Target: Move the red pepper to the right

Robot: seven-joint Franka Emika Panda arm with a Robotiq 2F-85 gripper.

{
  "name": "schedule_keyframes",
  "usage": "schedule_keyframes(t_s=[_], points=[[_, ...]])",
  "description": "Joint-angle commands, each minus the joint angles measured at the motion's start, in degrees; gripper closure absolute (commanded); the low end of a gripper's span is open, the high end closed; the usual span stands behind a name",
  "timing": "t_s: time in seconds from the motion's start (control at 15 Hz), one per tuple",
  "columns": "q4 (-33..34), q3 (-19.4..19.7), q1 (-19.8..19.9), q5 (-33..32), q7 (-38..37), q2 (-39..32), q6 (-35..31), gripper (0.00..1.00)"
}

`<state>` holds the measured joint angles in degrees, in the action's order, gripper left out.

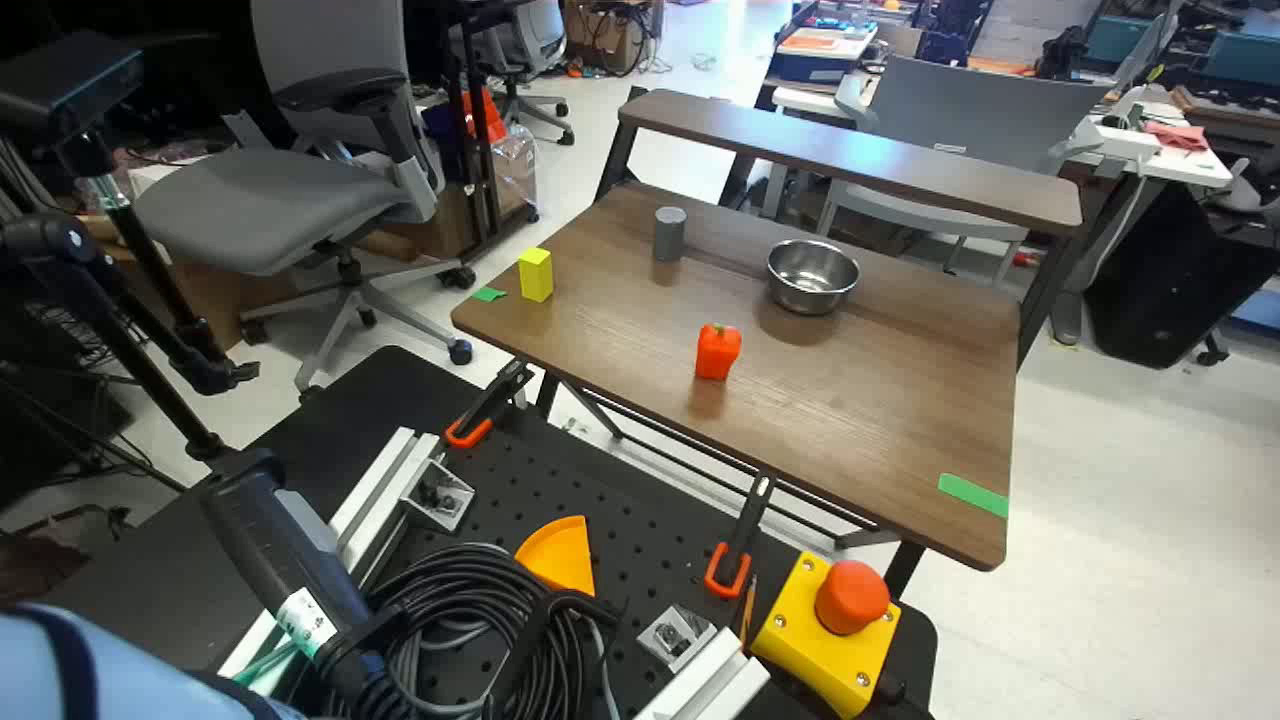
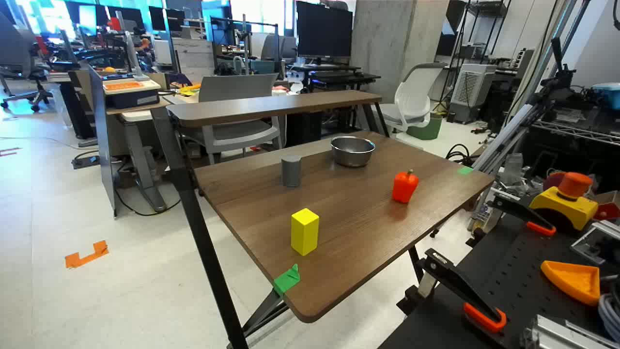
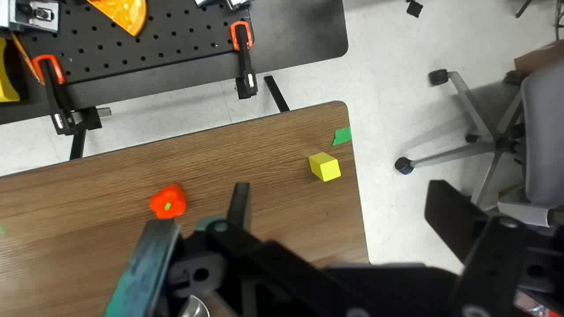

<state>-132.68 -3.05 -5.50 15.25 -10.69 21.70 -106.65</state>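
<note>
Leftmost in the wrist view sits the red pepper (image 3: 168, 201), upright on the desk (image 3: 264, 158); right of it is the gripper (image 3: 339, 211), released, its jaws wide apart and holding nothing. From the gripper the pepper lies at nine o'clock, outside the span of the jaws, so the step in hand looks like lining up for the grasp. I'd travel toward nine o'clock first, until the pepper is midway between the jaws, then come straight down and close low on its body, sparing the stem; the lobed sides may twist under a high pinch.

Centre the clock on the pepper in an exterior view: left to right on the desk stand the yellow block (image 1: 537, 275) at ten, the gray cylinder (image 1: 669, 235) at eleven, and the metal bowl (image 1: 805, 298) at two, the neighbor to give a berth. A raised shelf (image 1: 850, 160) spans the far side at one. The green tape strip (image 1: 973, 496) is at four, probably the way "right" points. The wood-grain top has a sheen and may be slick.

Around it: gray office chair (image 1: 270, 205) at ten, black pegboard (image 1: 560, 470) at seven, red button (image 1: 850, 597) on its yellow box (image 1: 830, 650) at five, pale floor (image 1: 1130, 520) at four.
</note>
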Motion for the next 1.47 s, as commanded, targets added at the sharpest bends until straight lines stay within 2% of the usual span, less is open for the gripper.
schedule_keyframes(t_s=[0.0,0.4,0.6,1.0,1.4], points=[[0.11,-0.64,0.75,0.21,0.2,-0.01,0.17,0.0],[0.11,-0.64,0.75,0.21,0.2,-0.01,0.17,0.0],[-1.34,0.54,1.83,0.47,2.0,-1.18,-4.61,0.0],[-7.28,3.46,3.9,1.06,9.89,-7.79,-24.16,0.0],[-8.24,5.32,4.32,3.9,13.65,-22.15,-41.89,0.0]])
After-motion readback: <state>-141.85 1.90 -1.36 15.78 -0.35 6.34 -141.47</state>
